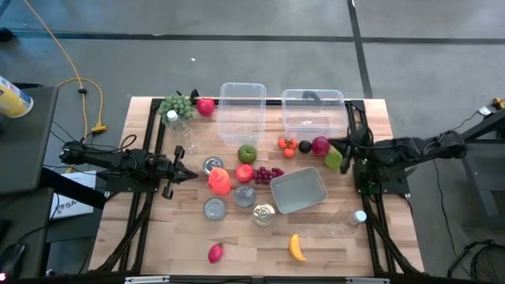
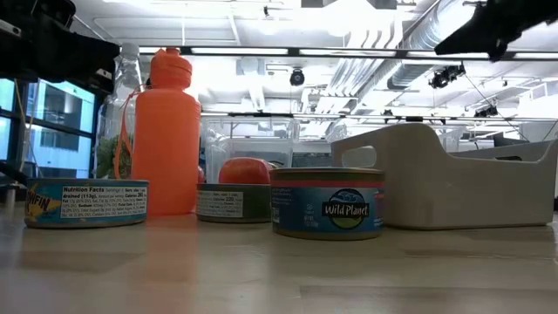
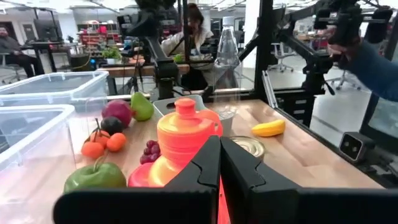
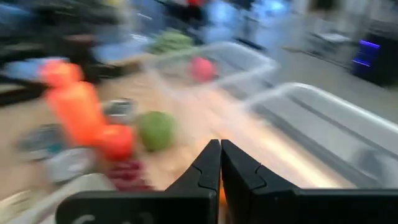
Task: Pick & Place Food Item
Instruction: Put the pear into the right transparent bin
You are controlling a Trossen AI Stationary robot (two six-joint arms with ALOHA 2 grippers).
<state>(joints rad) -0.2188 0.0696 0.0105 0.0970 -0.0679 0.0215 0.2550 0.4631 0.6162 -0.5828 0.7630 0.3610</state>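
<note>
Food lies across the wooden table: a green apple, a red apple, purple grapes, small orange fruits, a dark fruit, a red fruit, a green pear, a banana and a pink fruit. A leafy green plant and another red fruit sit at the far left. My left gripper is shut and level at the left, pointing at the orange bottle. My right gripper is shut, raised beside the pear, holding nothing.
Two clear bins stand at the far edge. A grey tray sits right of centre, beside several cans. Clear bottles stand at the far left and near right. People show beyond the table.
</note>
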